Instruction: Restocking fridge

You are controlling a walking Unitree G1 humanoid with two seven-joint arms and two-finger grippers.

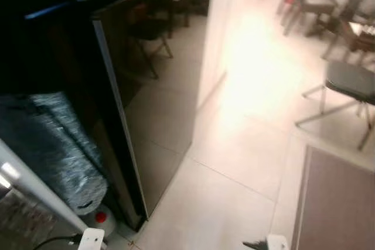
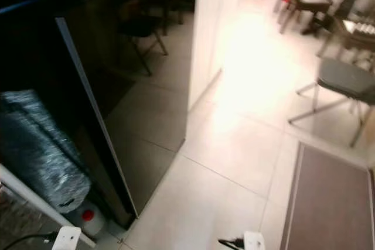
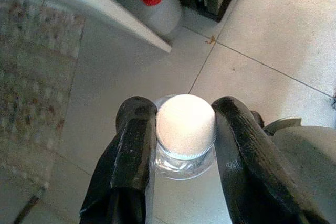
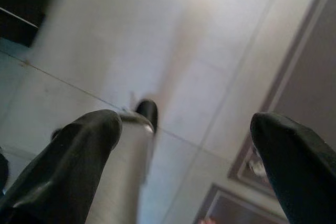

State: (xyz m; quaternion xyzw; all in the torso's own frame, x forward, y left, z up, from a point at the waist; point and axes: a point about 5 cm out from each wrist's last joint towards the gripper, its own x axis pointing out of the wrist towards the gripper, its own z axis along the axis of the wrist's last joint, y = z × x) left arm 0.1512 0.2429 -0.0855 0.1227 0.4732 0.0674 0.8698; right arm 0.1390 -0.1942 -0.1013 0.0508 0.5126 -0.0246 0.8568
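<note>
Bottle (image 3: 185, 141) with a white cap sits pinched between the left gripper's (image 3: 184, 129) 2 fingers, over floor tiles. Right gripper (image 4: 191, 129) gapes wide, holding nothing. Black fridge (image 1: 146, 86) stands at 10 o'clock.

I'm seeing strong glare washing out the tiled floor (image 1: 258, 68) ahead, while the black fridge (image 1: 64, 45) is sinking into shadow. Both eye views are smearing softly; the right wrist view is blurring.
</note>
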